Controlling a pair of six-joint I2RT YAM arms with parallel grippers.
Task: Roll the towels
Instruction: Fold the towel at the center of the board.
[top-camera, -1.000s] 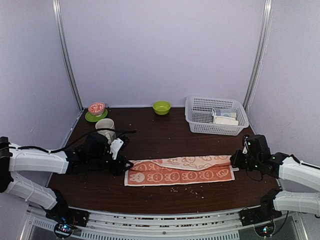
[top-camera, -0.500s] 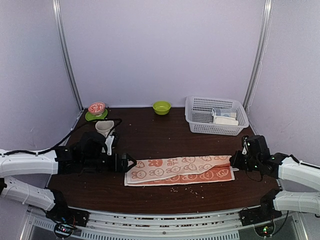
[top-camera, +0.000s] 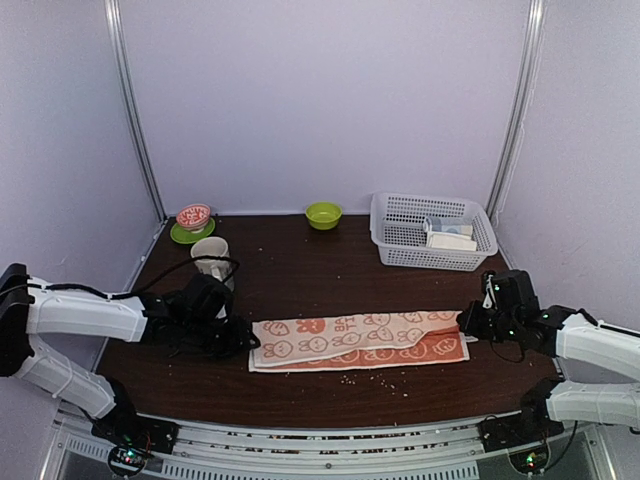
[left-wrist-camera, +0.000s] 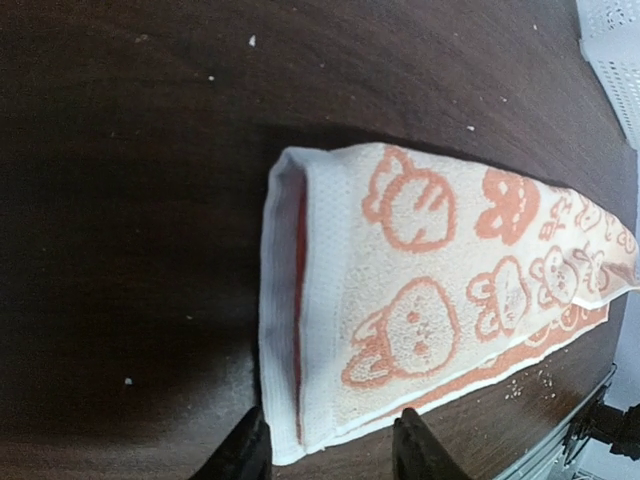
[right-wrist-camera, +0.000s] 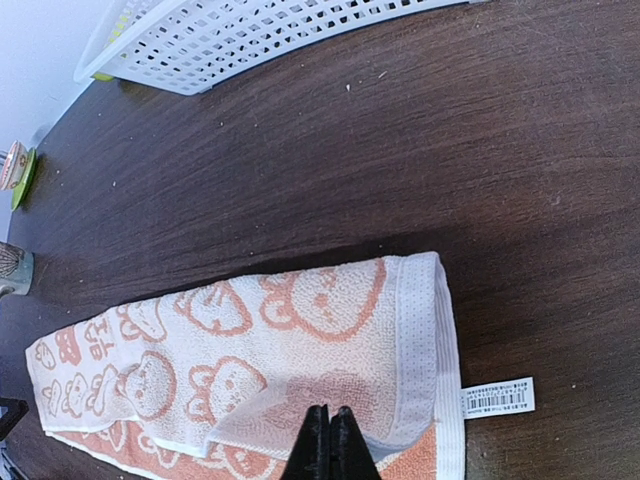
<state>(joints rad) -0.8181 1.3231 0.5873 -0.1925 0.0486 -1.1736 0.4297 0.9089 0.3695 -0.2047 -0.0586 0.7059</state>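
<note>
Top external view is showing the rabbit towel (top-camera: 360, 340) lying flat on the bench (top-camera: 300, 275), folded into a narrow strip whose long axis is running left to right across the near half. The left hand (top-camera: 243, 338) is sitting at the strip's left end and the right hand (top-camera: 468, 325) at its right end, so each arm is facing one short edge along the same line.

From the left wrist, the fingers (left-wrist-camera: 418, 455) are standing apart on either side of the towel's near left corner, with the doubled short edge lying just ahead of them. Whether they are squeezing the cloth or only straddling it, I cannot tell. From the right wrist, the right hand's fingers are pressed together over the right end, near the label (right-wrist-camera: 497, 396); whether a layer is caught between them is not showing.

Rolling is, I judge, going to start at the left end and travel rightward along the strip. The cream-white towel (top-camera: 452, 241) seems to be lying in the white basket (top-camera: 430, 258), well apart at the far right.
</note>
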